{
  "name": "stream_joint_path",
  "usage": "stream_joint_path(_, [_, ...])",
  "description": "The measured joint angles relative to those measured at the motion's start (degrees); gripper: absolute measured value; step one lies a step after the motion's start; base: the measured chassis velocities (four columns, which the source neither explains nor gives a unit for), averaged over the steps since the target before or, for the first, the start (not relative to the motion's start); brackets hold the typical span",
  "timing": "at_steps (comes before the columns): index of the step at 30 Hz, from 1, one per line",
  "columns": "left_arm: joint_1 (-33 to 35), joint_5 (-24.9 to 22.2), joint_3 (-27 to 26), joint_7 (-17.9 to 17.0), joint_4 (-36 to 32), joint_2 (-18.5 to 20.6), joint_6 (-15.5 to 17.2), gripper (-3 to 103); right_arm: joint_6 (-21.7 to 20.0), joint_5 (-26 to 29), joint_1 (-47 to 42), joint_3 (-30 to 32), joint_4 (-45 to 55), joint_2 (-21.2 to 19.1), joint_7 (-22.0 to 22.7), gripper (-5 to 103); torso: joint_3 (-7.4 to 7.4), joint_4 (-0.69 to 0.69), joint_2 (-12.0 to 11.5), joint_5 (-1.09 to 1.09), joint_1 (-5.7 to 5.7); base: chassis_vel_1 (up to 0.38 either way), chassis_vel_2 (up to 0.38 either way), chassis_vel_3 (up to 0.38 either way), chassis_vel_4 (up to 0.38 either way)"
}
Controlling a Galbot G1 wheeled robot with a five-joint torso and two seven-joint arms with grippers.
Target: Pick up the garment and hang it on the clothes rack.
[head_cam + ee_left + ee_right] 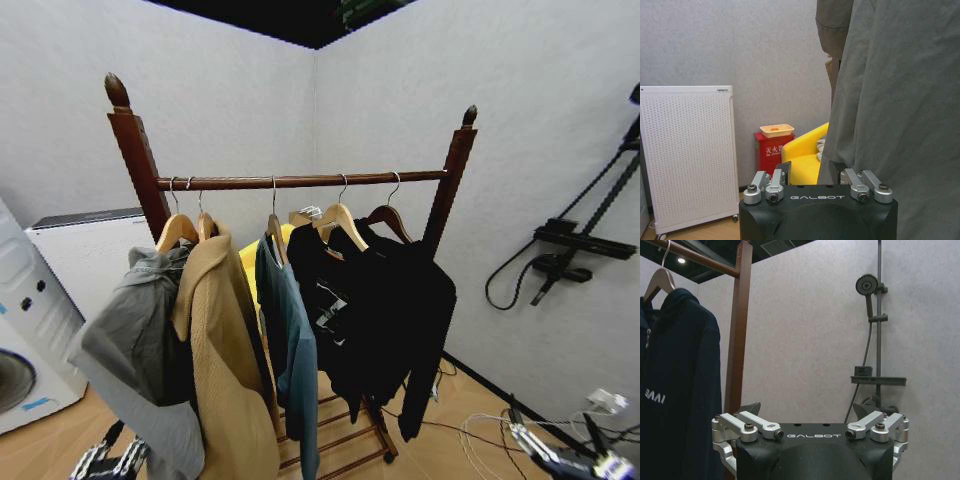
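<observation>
The tall dark reddish-brown wooden clothes rack (300, 181) stands before me, its horizontal rod set between 2 knob-topped posts. The black long-sleeved garment with white chest lettering (400, 300) hangs on a wooden hanger at the rod's right end, just beside the right post; my right wrist view shows the same garment (677, 390) against that post. Along the rod to its left hang another black top (325, 300), a teal shirt (290, 340), a tan coat (225, 370) and a grey jacket (135, 360).

My left pincer (105, 462) sits low, below the grey jacket, close to its cloth (895, 110); its jaws stand apart and hold nothing. My right pincer (560, 455) is low and well right of the rack, jaws spread wide, empty.
</observation>
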Motion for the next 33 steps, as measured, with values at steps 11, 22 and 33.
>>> stream_joint_path(11, [0.0, 0.0, 0.0, 0.01, 0.0, 0.0, 0.0, 46, -10.91, 6.5, 1.81, -3.92, 9.21, -4.89, -8.84, 100, 0.0, -0.02, -0.01, 0.02, 0.01, 0.0, 0.0, 0.0, 0.0])
stream_joint_path(22, [0.0, 0.0, 0.0, 0.02, 0.0, 0.0, 0.0, 46, -10.18, 1.96, 2.24, -6.4, 8.99, -6.96, -13.5, 100, 0.0, -0.02, -0.01, 0.02, 0.01, 0.0, 0.0, 0.0, 0.0])
stream_joint_path(33, [0.0, 0.0, 0.0, 0.02, 0.0, 0.0, 0.0, 46, -10.1, 1.97, 2.29, -6.33, 8.84, -6.95, -13.48, 100, 0.0, -0.02, -0.01, 0.02, 0.01, 0.0, 0.0, 0.0, 0.0])
